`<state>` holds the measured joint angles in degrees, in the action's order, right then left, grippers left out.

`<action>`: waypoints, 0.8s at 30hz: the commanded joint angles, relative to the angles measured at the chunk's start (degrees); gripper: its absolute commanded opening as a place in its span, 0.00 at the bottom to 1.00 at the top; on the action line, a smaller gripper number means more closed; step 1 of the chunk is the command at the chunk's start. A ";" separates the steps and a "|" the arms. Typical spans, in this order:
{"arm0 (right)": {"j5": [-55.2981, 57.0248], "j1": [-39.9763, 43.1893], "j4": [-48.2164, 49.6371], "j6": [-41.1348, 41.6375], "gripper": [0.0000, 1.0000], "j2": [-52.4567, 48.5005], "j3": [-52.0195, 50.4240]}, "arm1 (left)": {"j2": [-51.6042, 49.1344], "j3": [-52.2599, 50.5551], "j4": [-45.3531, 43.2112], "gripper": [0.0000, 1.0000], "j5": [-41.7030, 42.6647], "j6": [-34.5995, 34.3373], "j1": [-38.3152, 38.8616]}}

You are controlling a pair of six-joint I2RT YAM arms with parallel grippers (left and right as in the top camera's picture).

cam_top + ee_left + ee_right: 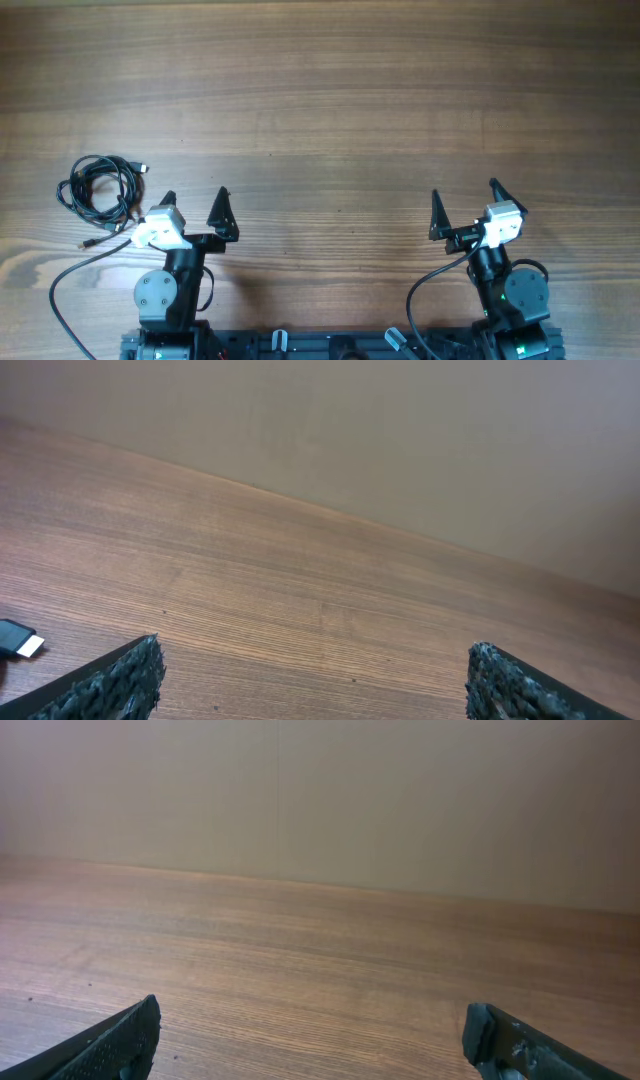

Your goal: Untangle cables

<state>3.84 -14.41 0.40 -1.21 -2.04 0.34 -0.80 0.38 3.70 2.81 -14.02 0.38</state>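
One coiled bundle of thin black cables (pixel 98 186) lay on the table just left of the left gripper (pixel 195 200), touching neither arm. How many cords it held could not be told. One plug end (pixel 22 642) showed left of that gripper's fingers. There were two grippers. The right gripper (pixel 465 192) sat well to the right of the left gripper, and both had jaws spread wide, holding nothing. One wooden table (pixel 330 90) met a plain beige wall (pixel 330 800).

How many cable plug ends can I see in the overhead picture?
3. One plug end lies at the upper right of the coil, two others below it; more may be hidden inside.
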 commanded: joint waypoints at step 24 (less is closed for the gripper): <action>-0.90 0.24 0.20 -0.15 1.00 -0.28 -0.02 | -0.07 7.56 -4.17 1.00 0.37 -16.48 0.26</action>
<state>3.84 -14.41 0.40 -1.21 -2.04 0.34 -0.86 2.46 -2.50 2.85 -27.42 0.38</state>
